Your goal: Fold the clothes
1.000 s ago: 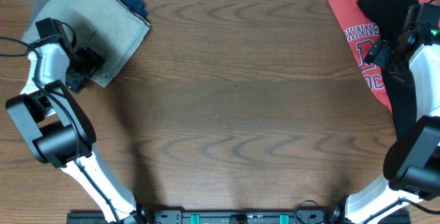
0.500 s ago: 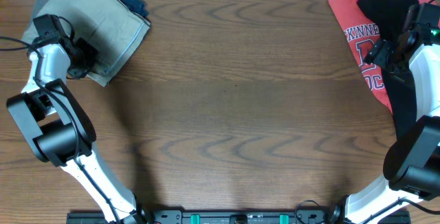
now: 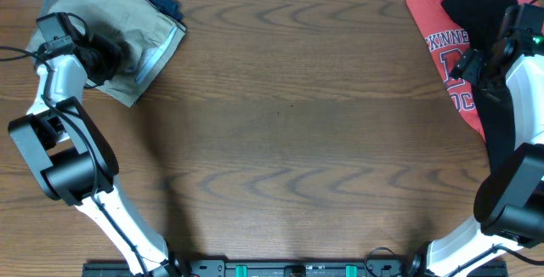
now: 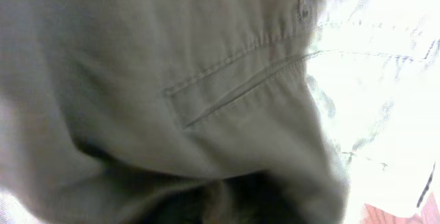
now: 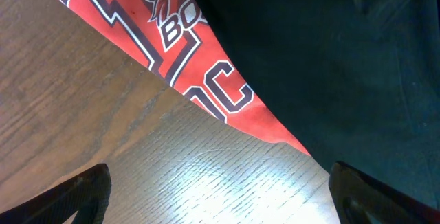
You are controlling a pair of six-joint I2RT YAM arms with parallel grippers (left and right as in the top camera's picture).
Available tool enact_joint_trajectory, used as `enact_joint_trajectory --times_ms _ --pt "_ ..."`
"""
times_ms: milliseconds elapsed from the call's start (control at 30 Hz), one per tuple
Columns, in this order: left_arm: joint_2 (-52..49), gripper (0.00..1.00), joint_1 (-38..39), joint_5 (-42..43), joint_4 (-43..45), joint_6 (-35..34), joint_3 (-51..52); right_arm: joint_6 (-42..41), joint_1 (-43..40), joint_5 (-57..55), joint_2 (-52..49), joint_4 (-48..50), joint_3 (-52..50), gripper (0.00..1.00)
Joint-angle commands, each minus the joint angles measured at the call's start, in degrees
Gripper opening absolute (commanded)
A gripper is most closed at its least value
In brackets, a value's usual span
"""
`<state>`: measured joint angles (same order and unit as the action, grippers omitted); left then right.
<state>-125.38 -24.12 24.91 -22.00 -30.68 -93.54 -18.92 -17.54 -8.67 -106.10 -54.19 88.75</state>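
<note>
Khaki trousers [image 3: 144, 24] sit at the far-left corner of the desk [image 3: 289, 141], directly under the left gripper [image 3: 102, 56] (cloth fills its camera, so can't tell how its jaws stand). Right gripper [image 5: 220, 196] hovers far right, jaws wide apart, over the edge of the red T-shirt [image 5: 130, 7].

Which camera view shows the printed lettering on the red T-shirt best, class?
The right wrist view: the red T-shirt is seen close up, its letters large and sharp. Overhead shows it small at the far right, partly under a black garment. The left wrist view shows only khaki trousers.
</note>
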Motion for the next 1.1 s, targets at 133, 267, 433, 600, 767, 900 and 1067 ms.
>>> enact_joint_trajectory --times_ms 133,267,433,600,767,900,1067 --pt "1.16 0.68 -1.86 1.44 -6.32 2.19 -0.07 -0.76 -0.07 -0.55 -0.28 -0.04 0.2 0.99" --pt "4.61 0.68 -3.54 1.18 -9.31 2.84 -0.07 -0.76 -0.07 -0.55 -0.28 -0.04 0.2 0.99" --pt "9.22 0.73 -4.33 -10.12 -14.95 3.02 -0.07 -0.76 -0.07 -0.55 -0.28 -0.02 0.2 0.99" --pt "7.82 0.94 -4.31 -12.76 -17.86 3.21 0.35 -0.76 -0.07 -0.55 -0.28 -0.04 0.2 0.99" --pt "2.73 0.95 -4.33 -12.39 -18.29 3.78 0.7 -0.76 -0.07 -0.55 -0.28 -0.04 0.2 0.99" --pt "-0.7 0.95 -4.31 -12.33 -17.79 5.44 0.7 -0.76 -0.07 -0.55 -0.28 -0.04 0.22 0.99" --pt "-2.16 0.95 -4.17 -10.38 -14.97 7.13 0.7 -0.76 -0.07 -0.55 -0.28 -0.04 0.2 0.99"
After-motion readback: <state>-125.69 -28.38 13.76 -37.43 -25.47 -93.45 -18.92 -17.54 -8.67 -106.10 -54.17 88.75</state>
